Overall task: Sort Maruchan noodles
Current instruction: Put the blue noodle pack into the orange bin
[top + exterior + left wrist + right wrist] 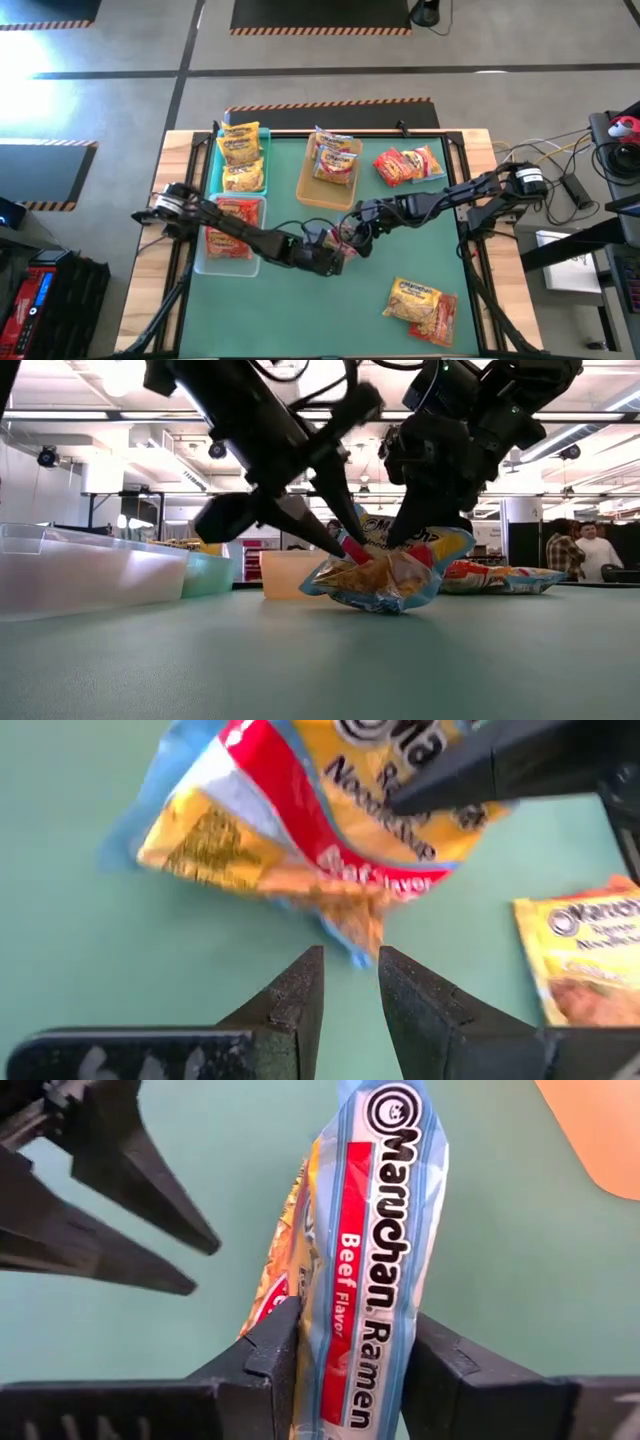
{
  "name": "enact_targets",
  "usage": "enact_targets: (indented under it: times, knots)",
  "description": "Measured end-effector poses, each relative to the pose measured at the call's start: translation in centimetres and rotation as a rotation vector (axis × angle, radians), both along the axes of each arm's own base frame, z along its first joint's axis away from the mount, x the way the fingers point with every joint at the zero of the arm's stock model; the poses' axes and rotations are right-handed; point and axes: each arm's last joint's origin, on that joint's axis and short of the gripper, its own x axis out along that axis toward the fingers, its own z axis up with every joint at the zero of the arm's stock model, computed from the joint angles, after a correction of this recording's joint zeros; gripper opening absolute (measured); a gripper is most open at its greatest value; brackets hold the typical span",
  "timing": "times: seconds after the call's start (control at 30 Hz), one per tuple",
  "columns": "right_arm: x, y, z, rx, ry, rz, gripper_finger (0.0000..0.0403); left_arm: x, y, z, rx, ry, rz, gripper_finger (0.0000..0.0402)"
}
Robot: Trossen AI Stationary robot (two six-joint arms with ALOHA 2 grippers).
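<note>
Mid-table, the right gripper (345,1370) is pinching a blue-edged beef packet (375,1260) between its fingers — the packet standing on edge in the jaws, its lower end touching the mat (300,310). The left gripper (350,985) is sitting just beside the packet's corner — fingers narrowly parted, gripping nothing.
</note>
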Motion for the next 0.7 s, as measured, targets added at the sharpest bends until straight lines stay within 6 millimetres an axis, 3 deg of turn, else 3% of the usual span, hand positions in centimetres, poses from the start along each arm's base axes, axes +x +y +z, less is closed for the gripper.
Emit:
enact_targets:
  times: [0.4,0.7]
  knots:
    - [-0.5,-1.3,2.7,-0.068,-0.107,0.023,0.0119,-0.9,-2.3,0.3,-0.097,-0.024,0.051,0.0082]
    - [-1.1,-4.5,4.9,-0.144,-0.21,-0.041,0.0118,-1.1,-2.4,0.3,-0.094,-0.032,0.088,0.0082]
